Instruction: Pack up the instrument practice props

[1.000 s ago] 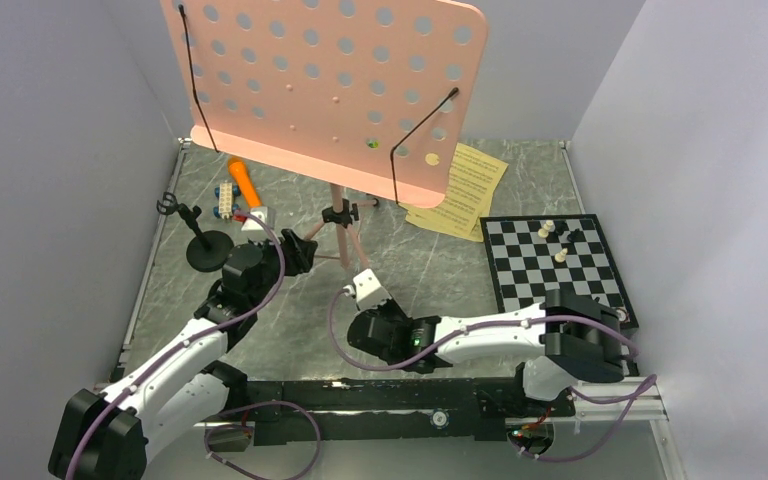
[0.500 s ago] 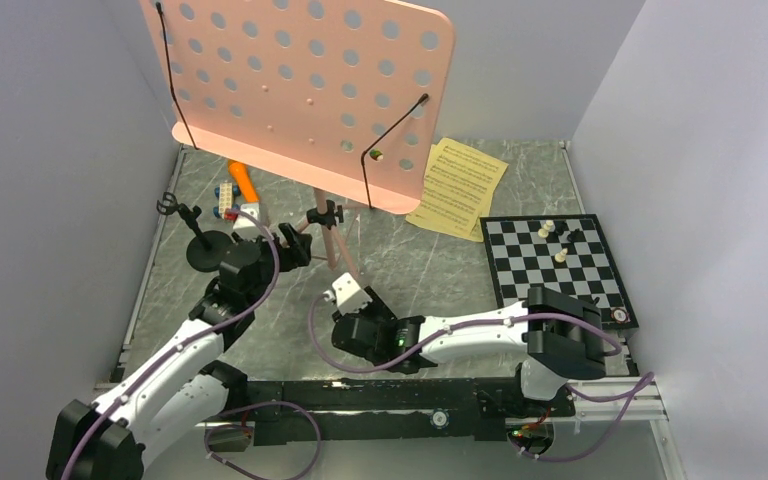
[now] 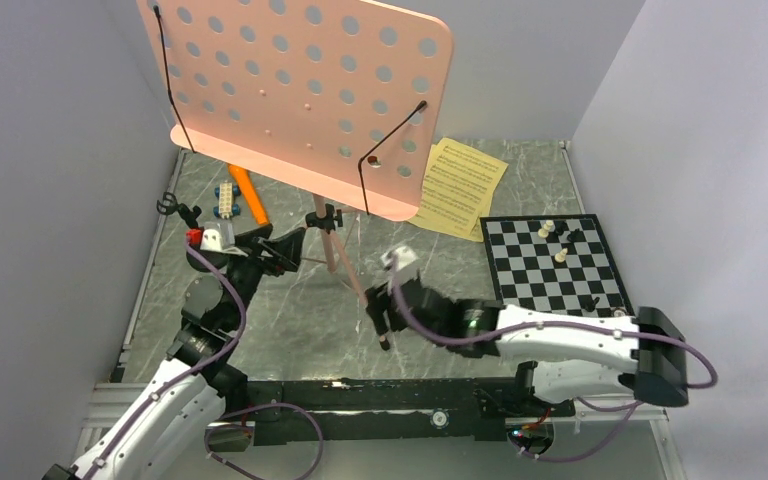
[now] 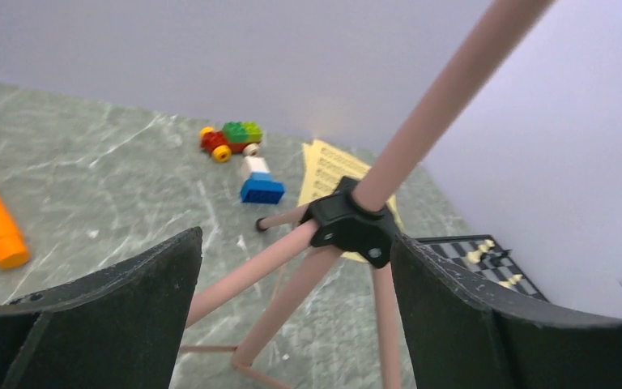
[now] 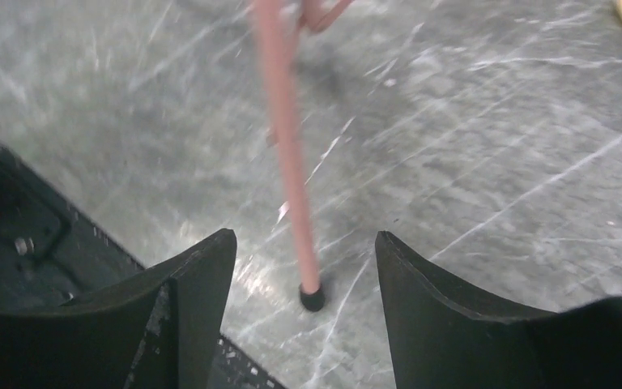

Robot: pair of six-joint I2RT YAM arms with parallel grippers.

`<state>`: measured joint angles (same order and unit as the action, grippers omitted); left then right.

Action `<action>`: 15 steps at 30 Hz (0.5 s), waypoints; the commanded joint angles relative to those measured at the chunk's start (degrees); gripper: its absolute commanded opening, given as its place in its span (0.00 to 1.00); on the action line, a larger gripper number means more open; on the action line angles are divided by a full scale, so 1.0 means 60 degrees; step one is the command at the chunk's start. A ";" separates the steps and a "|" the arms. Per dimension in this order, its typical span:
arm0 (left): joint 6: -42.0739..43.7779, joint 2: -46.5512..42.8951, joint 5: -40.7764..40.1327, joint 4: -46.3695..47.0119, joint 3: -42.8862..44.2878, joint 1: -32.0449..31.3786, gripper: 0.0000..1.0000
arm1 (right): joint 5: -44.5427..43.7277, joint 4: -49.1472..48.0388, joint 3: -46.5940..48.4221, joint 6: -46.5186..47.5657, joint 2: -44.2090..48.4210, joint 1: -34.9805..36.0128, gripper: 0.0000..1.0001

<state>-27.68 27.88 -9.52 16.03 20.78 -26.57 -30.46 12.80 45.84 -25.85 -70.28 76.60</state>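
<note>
The pink music stand (image 3: 300, 95) stands on its tripod mid-table, its desk high above. That looks too tall to pack as it is, so both arms are down at the legs, likely to fold them. The left gripper (image 4: 296, 251) is spread wide just short of the black hub (image 4: 351, 227) and grips nothing. The right gripper (image 5: 304, 243) is parted just short of the near leg (image 5: 287, 146), well above its foot — no contact. The yellow sheet-music pages (image 3: 457, 185) lie beside the chessboard (image 3: 555, 265).

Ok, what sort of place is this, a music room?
Likely a robot test cell, not a music room: plain walls box in a marbled table, the left arm and right arm are bolted at its near edge, and unrelated props share it, a pink music stand and a chessboard.
</note>
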 commanded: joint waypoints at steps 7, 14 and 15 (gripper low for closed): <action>0.0558 0.2432 0.1986 0.3843 0.1179 -0.0011 0.87 | 0.5309 -0.1612 -0.0418 -0.1262 0.1464 -0.4257 0.65; 0.0891 0.3897 0.2352 0.4342 0.2527 -0.0023 0.85 | 0.7786 -0.2953 0.0002 -0.2356 0.0700 -0.5728 0.64; 0.0887 0.4026 0.2340 0.4273 0.2666 -0.0018 0.84 | 0.8288 -0.3325 -0.0028 -0.2679 0.0553 -0.5996 0.63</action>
<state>-24.18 49.84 2.33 36.64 31.44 -26.57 5.34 3.07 43.44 -35.14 -64.73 45.58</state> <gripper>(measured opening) 0.850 0.640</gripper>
